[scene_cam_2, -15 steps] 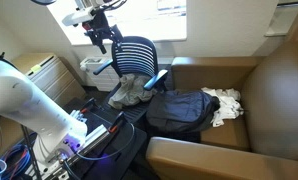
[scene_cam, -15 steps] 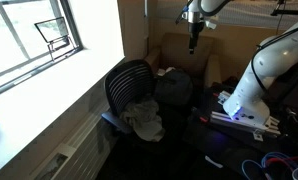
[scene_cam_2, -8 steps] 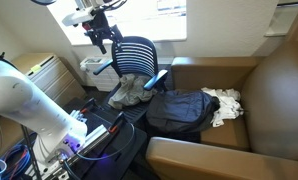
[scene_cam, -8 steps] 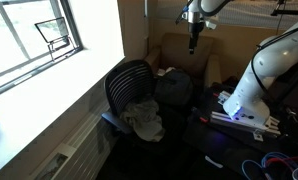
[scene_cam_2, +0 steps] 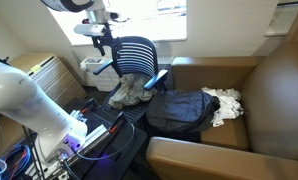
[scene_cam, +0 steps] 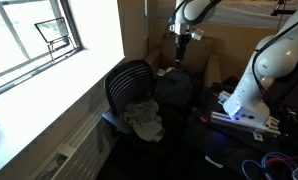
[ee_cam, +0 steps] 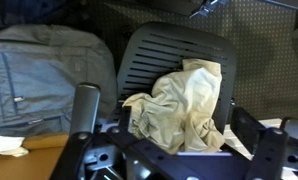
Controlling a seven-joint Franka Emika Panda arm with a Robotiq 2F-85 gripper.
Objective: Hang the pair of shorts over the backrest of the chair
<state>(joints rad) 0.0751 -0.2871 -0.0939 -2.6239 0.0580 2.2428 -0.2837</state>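
By the window [scene_cam: 31,35], crumpled shorts [ee_cam: 181,108] lie on the chair [ee_cam: 174,48] seat — the gripper [scene_cam_2: 102,50], spread apart and empty, should drop centred over the heap's highest fold

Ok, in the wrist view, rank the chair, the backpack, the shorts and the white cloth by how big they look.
1. chair and grey backpack: too close to rank, and the backpack is cut off by the frame edge.
2. shorts, heaped on the chair seat.
3. white cloth, only a corner in view.
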